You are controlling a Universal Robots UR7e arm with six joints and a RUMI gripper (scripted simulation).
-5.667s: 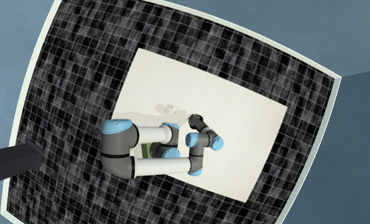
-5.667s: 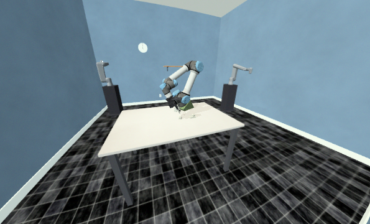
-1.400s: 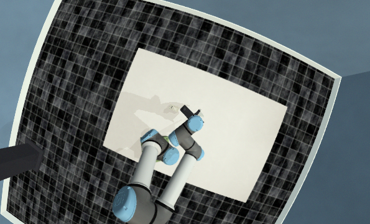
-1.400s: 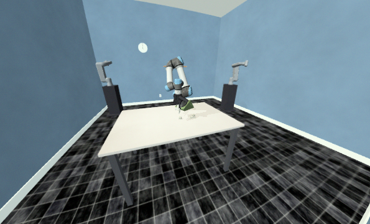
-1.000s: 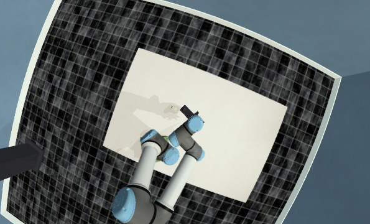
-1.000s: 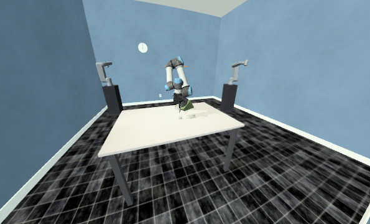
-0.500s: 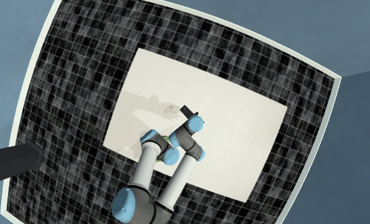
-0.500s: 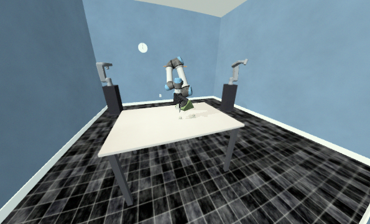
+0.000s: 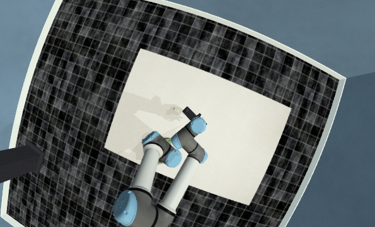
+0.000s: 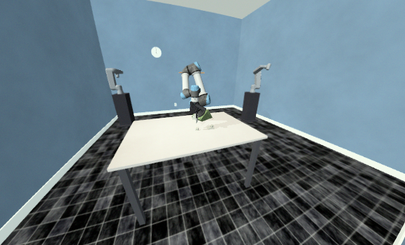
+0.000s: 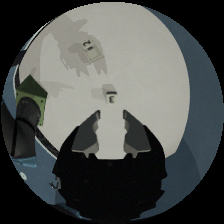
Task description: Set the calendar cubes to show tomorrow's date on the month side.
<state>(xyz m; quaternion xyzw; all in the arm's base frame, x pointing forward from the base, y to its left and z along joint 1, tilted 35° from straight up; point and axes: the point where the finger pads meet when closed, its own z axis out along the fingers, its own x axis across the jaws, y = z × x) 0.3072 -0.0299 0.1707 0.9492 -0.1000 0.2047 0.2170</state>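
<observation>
Currently, loose cube (image 10: 197, 128) (image 11: 111, 97), one, on tabletop (image 9: 237, 126) (image 10: 161, 143) (image 11: 150, 65): in wrist view, at twelve o'clock from pincer (image 9: 190, 113) (image 10: 197, 121) (image 11: 111, 110), just beyond its parted, unladen tips; calendar tray (image 9: 178, 110) (image 10: 209, 127) (image 11: 94, 55), one, farther off at eleven.
</observation>
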